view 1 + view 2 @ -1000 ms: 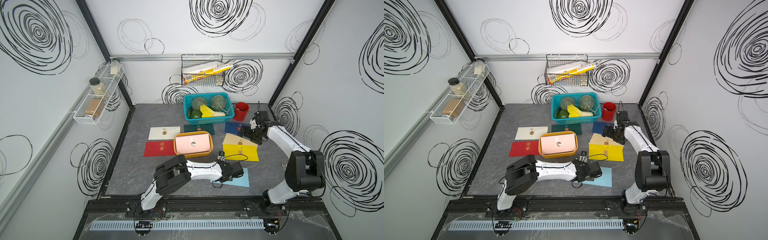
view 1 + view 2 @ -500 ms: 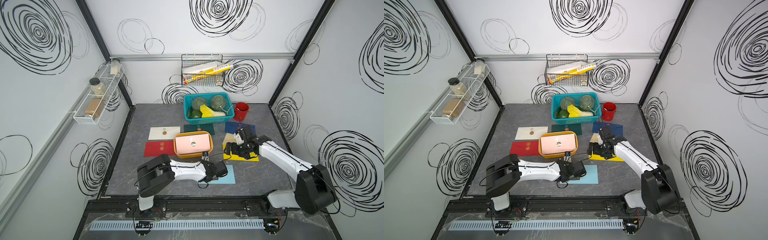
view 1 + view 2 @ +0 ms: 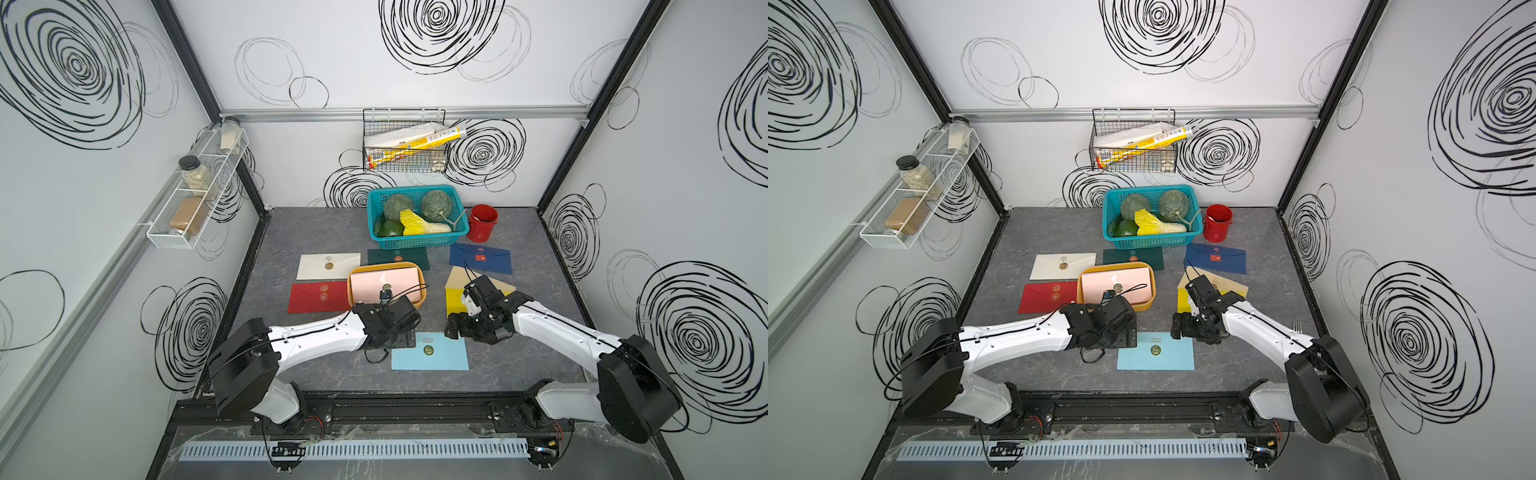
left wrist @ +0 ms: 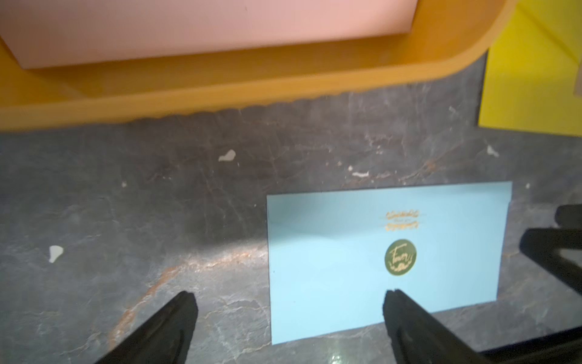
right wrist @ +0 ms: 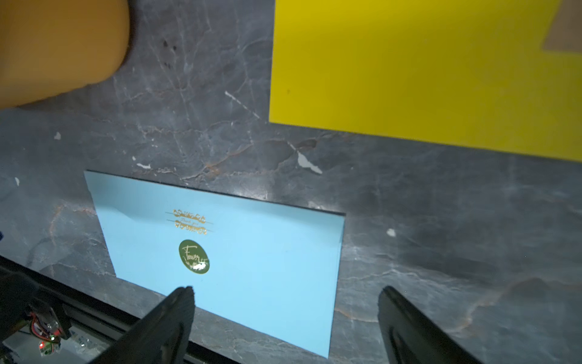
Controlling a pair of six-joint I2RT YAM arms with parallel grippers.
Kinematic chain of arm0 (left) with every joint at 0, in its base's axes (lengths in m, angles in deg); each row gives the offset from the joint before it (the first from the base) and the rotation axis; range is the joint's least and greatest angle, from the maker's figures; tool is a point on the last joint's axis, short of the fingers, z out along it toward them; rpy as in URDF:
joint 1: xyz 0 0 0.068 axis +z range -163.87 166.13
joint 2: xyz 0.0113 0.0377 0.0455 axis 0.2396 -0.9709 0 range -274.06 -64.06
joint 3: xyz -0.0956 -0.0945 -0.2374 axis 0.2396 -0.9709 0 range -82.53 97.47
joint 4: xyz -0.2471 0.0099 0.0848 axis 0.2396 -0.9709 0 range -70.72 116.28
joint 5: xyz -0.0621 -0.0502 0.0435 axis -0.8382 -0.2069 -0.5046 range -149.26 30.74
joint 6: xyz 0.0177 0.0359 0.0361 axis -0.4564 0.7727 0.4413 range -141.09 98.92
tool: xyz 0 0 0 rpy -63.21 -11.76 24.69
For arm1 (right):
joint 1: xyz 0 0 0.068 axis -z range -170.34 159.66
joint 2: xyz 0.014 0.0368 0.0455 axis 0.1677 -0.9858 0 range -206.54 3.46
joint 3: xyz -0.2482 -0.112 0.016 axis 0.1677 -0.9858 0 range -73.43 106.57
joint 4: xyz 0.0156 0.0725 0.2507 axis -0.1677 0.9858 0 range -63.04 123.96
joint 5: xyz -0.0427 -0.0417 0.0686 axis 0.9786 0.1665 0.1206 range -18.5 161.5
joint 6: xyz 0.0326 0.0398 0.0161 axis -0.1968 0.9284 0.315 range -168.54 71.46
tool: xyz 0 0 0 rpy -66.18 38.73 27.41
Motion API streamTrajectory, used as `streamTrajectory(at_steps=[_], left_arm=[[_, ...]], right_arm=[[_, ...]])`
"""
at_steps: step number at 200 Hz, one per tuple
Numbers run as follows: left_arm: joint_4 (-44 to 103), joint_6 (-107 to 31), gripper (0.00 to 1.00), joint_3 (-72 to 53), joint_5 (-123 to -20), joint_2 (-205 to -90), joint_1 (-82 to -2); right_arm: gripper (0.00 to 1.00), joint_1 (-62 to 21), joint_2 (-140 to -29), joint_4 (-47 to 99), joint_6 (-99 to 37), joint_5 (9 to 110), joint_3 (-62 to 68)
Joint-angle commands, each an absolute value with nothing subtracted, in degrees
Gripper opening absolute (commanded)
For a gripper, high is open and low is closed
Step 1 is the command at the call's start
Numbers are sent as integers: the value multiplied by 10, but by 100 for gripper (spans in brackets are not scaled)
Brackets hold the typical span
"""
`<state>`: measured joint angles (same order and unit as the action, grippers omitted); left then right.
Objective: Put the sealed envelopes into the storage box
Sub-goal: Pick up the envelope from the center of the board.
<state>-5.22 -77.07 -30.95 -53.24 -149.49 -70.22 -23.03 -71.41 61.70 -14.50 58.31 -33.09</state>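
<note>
A second ago my right hand (image 5: 285, 291) was up by the navy envelope (image 3: 480, 257). It has since swung down toward frame centre and now sits at the upper right corner of the light blue envelope (image 3: 430, 353). My left hand (image 4: 288, 297) has pulled leftward to that envelope's upper left corner, and the envelope itself has slid a little left. Both hands are spread wide and hold nothing. Each has one finger over the blue paper and one over bare tabletop (image 3: 332, 370); I cannot tell whether they touch.

I count eight envelopes. The pink envelope (image 3: 374, 284) lies inside the storage box (image 3: 386, 264) at centre frame. Seven lie on the tabletop: the light blue and navy ones, the white envelope (image 3: 328, 266), dark green envelope (image 3: 411, 257), red envelope (image 3: 318, 297), and beige envelope (image 3: 457, 278) overlapping the yellow envelope (image 3: 453, 299). Behind them stand one teal basket (image 3: 415, 241) and one red bucket (image 3: 482, 224).

The light blue envelope lies near the tabletop's front edge. A bare strip separates it from the box, and open surface spreads to its lower right.
</note>
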Motion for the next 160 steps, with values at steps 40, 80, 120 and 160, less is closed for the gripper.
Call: streamTrajectory(at_steps=[40,80,120,160], left_arm=[[51,-731,99,-362,-605,-1526,-704],[93,-728,99,-366,-628,-1548,-708],[123,-742,99,-390,-648,-1560,-708],[157,-754,99,-410,-669,-1561,-711]], right_arm=[[89,-274,-694,603,-91,571,-384],[96,-278,-689,577,-85,559,-403],[98,-287,-697,548,-71,548,-416],[100,-317,-702,517,-41,550,-433]])
